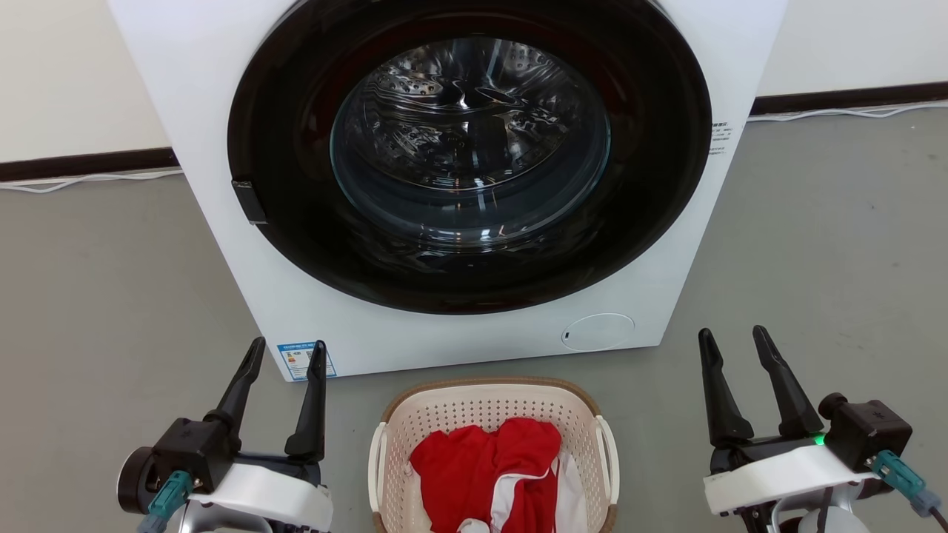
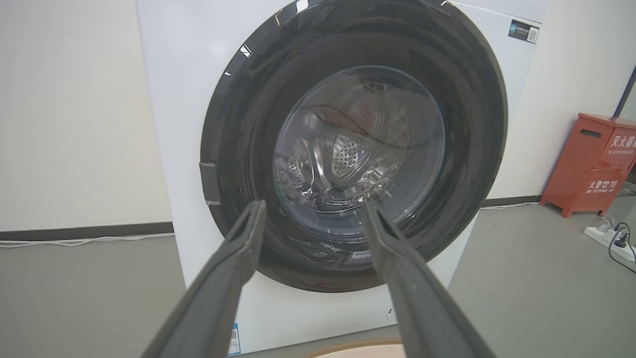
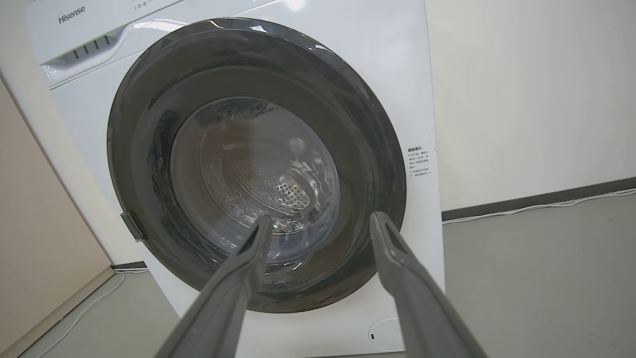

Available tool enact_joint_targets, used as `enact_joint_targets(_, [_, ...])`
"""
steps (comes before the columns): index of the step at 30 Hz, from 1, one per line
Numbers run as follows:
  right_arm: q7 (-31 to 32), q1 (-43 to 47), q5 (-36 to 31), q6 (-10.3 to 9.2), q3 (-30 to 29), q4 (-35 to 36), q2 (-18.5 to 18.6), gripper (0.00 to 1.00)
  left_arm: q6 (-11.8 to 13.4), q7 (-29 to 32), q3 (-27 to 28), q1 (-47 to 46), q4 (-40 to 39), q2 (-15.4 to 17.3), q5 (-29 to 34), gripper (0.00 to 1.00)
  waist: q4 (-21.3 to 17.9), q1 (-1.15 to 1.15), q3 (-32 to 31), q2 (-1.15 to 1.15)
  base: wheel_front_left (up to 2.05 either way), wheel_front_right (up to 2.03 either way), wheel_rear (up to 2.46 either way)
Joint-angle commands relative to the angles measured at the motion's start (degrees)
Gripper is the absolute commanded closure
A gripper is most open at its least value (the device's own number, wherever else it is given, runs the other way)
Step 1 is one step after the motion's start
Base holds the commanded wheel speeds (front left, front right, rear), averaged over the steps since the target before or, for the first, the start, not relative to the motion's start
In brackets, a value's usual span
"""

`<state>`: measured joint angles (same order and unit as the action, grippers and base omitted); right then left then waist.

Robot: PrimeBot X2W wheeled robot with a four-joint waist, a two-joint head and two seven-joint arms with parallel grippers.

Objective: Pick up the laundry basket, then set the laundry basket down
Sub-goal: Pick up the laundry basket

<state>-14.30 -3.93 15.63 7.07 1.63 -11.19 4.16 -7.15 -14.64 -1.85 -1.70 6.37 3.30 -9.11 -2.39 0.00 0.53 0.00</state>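
Left gripper (image 1: 289,343) and right gripper (image 1: 732,332) are hovering high over the grey floor (image 1: 111,296), their long dark fingers spread wide, gripping nothing and pointing at the white washer (image 1: 192,89). Between them the laundry basket (image 1: 474,411), perforated cream plastic with a brown woven-look rim, is sitting on the floor just before the washer's glossy black-ringed round door (image 1: 296,244), holding rumpled red and white cloth (image 1: 481,459). Left wrist view is catching a red cabinet (image 2: 586,159); right wrist view is showing the washer's control panel (image 3: 84,49).
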Motion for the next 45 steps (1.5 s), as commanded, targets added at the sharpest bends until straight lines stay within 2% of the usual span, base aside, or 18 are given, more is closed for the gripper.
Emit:
enact_joint_targets(1, [-0.7, -2.6, -0.5, 0.42, 1.0, 1.3, 0.3, 0.0, -0.3, -0.4, 1.9, -2.7, -1.5, 0.3, 0.2, 0.0, 0.0, 0.0, 0.0, 0.0, 0.0, 0.0, 0.0])
enact_joint_targets(17, [-0.7, -3.4, 0.1, 0.42, 0.4, -0.2, 0.8, 0.0, -0.3, -0.4, 2.4, -2.9, 0.0, 0.0, -1.0, 0.0, -0.5, 0.0, 1.9, 0.0, 0.0, 0.0, 0.0])
enact_joint_targets(28, [-0.7, -6.5, 0.3, 0.42, 0.1, -1.4, 0.6, 0.0, -0.3, -0.4, 2.8, -6.7, 2.2, 1.0, -2.4, 0.0, -2.0, 0.0, 10.6, 0.0, 0.0, 0.0, 0.0])
enact_joint_targets(45, [-0.7, -13.9, 0.8, 0.42, 0.2, -8.6, 0.2, 0.0, -0.3, -0.4, 2.6, -15.3, 12.1, 3.7, -5.5, 0.0, -3.2, 0.0, 24.4, 0.0, 0.0, 0.0, 0.0])
